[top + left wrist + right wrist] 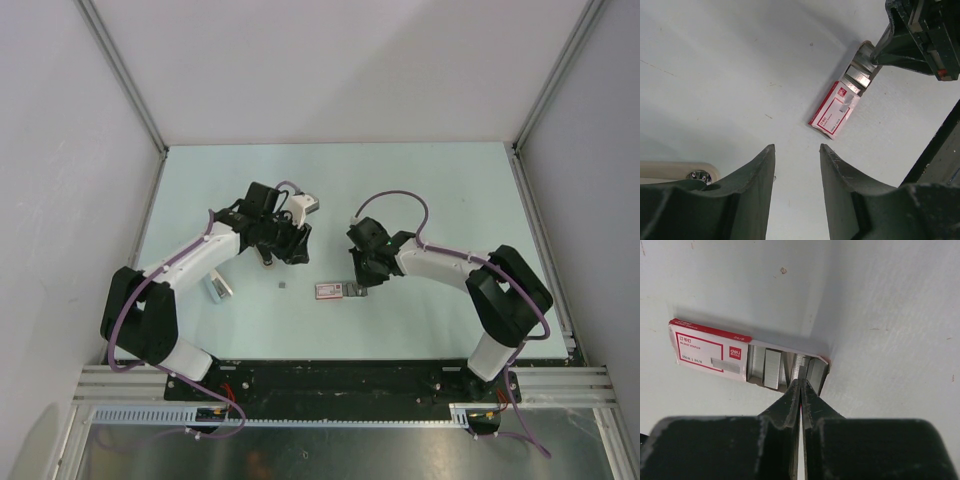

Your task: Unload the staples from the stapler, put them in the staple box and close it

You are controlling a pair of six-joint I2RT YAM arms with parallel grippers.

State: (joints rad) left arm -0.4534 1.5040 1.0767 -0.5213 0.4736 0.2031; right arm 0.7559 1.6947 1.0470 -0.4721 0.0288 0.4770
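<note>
Right wrist: right gripper [801,383] pinched, perhaps on staples [800,365], in box [710,347].

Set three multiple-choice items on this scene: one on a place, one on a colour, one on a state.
1. The tips of the right fingers are:
A) at the open end of the box
B) on its labelled end
C) far from it

2. The box's sleeve is:
A) blue
B) red and white
C) black

3. The left fingers are:
A) shut on the box
B) open and empty
C) shut on a pen

Key: 1A, the tips meet at the pulled-out end; 2B, a red border surrounds a white label; 3B, there is a wide gap with nothing in it.
</note>
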